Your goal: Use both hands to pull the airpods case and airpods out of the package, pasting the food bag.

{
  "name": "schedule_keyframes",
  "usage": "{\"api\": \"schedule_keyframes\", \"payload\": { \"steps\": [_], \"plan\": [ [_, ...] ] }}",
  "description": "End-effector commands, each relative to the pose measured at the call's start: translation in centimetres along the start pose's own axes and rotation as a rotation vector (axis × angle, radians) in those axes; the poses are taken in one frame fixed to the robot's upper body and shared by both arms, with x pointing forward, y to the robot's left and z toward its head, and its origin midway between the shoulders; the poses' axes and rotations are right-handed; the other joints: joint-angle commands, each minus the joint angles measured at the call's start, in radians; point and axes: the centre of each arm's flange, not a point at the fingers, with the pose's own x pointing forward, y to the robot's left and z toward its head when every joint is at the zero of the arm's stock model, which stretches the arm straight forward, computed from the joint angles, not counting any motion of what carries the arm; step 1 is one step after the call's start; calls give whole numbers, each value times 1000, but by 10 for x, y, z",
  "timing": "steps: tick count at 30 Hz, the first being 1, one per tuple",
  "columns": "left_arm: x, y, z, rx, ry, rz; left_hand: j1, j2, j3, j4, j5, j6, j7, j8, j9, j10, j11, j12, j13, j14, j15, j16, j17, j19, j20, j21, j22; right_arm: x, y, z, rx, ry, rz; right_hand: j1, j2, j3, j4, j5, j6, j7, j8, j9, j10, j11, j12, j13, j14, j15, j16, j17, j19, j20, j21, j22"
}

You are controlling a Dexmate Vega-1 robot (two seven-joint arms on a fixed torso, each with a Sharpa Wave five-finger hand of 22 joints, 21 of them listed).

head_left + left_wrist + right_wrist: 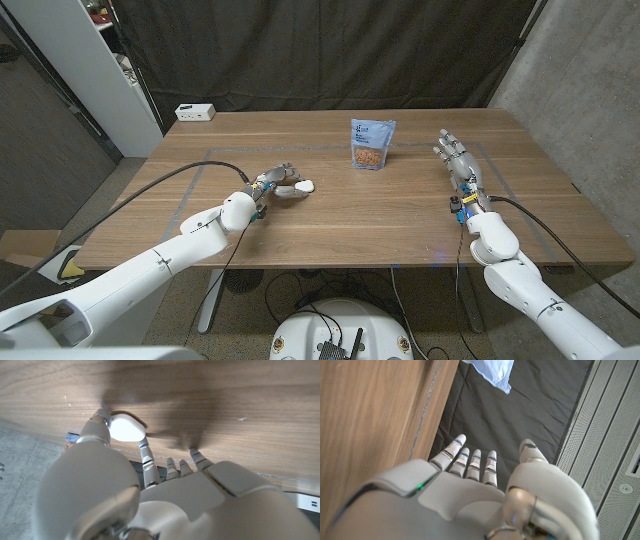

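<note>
The white airpods case point(302, 185) lies on the table point(340, 215) left of frame centre, and my left hand point(275, 181) has its fingers point(146, 455) open around it. The blue food bag point(372, 144) stands upright in the upper middle. At right, my right hand point(458, 160) holds nothing, fingers straight and apart.

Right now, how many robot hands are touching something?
1: the left hand touches the white case on the table left of centre. The right hand stands open, apart from the food bag.
</note>
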Motion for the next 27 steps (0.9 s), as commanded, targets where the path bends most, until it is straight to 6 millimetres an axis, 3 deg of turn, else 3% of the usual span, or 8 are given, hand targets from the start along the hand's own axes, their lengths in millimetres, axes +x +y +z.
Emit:
{"api": "schedule_keyframes", "payload": {
  "steps": [1, 13, 20, 27],
  "plan": [
    [2, -8, 1, 35, 24, 16, 25, 13, -2, -3, 7, 42, -6, 22, 15, 8, -11, 8, -1, 9, -8, 8, 3, 17, -2, -2, 4, -7, -2, 1, 10, -10, -14, -8, 3, -5, 0, 4, 7, 1, 5, 4, 4, 0, 9, 2, -3, -56, 4, 1, 3, 5, -6, 5],
    [-2, -8, 0, -41, -8, 63, 122, 68, -16, -12, -4, 242, -5, 112, 57, 94, -38, 37, -19, 71, -39, 14, 0, 80, -17, -4, 5, -10, 2, 0, 15, -14, -6, -12, 5, -6, 1, 4, 7, 0, 6, 4, 5, 1, 10, 2, -1, -56, 7, 0, 6, 6, -13, 5],
    [-3, 7, 1, -149, -60, 117, 162, 90, -29, -12, -20, 288, -1, 144, 89, 133, -56, 47, -28, 105, -61, 14, -1, 113, -30, -4, 5, -8, 5, 2, 8, -14, 7, -13, 5, -7, 1, 4, 9, -4, 7, 4, 7, 3, 11, 2, -1, -54, 7, 0, 7, 6, -17, 5],
    [-4, 28, 19, -159, -118, 179, 178, 96, -39, -11, -28, 301, 5, 158, 107, 147, -54, 49, -33, 122, -67, 14, -1, 127, -31, -5, 6, 1, 2, 7, 6, -11, 31, -10, 5, -6, -3, 5, 15, 1, 9, 4, 10, 5, 13, 2, 4, -54, 9, -2, 15, 7, -22, 5]
  ]
}}
